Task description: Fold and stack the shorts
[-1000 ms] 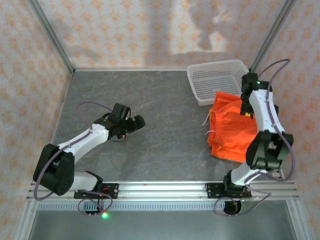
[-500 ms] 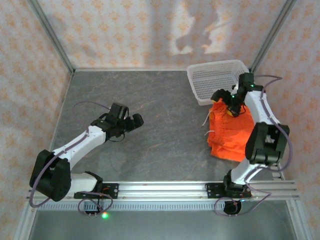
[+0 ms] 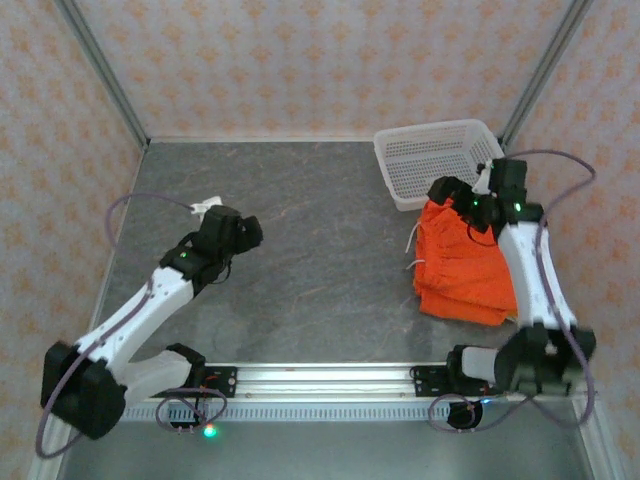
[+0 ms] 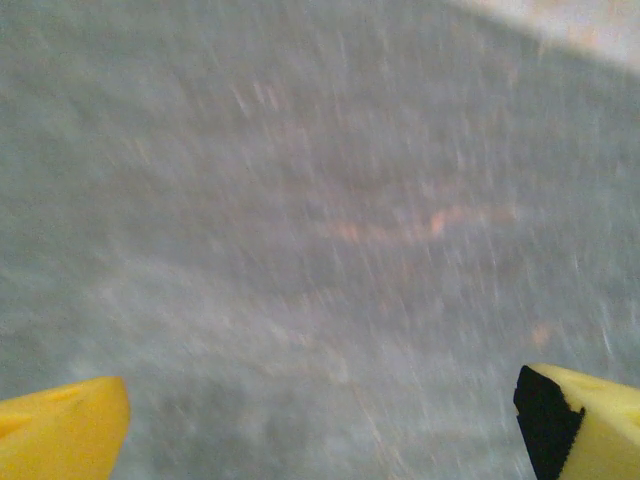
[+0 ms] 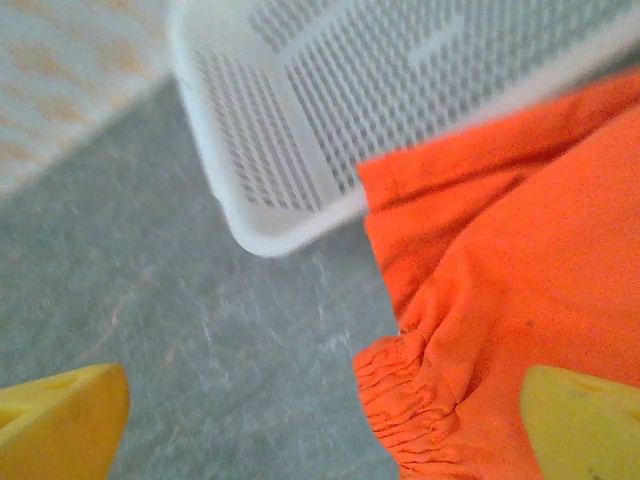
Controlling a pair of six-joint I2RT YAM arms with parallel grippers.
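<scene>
1. Orange shorts (image 3: 462, 270) lie in a pile on the right side of the worktop (image 3: 320, 250). Their far edge is against or just under the near rim of the white basket (image 3: 435, 160).
2. From above, the pile's long axis runs from the basket toward the near edge, leaning slightly right. White drawstrings (image 3: 415, 245) trail off its left side.
3. Layered edges at the near end suggest more than one folded pair, but I cannot count them from this height.
4. At the pile's far left corner, close to the basket, the right hand (image 3: 445, 192) hovers with its fingers wide apart and holding nothing.
5. In the right wrist view a gathered waistband (image 5: 410, 400) sits between the two yellow fingers. The cloth spreads to the right and bare worktop lies to the left.
6. Over bare worktop on the left side, well apart from the shorts, is the left hand (image 3: 245, 230). Its fingers are also spread and empty, and its wrist view is blurred.
7. The right arm is by far the nearer, and the shorts lie directly below and to the near-right of its hand. Any grasp or tidying of the pile probably falls to that arm, starting at the waistband corner.
8. With the basket rim this close, a reach at that corner could catch the plastic instead of the cloth.
</scene>
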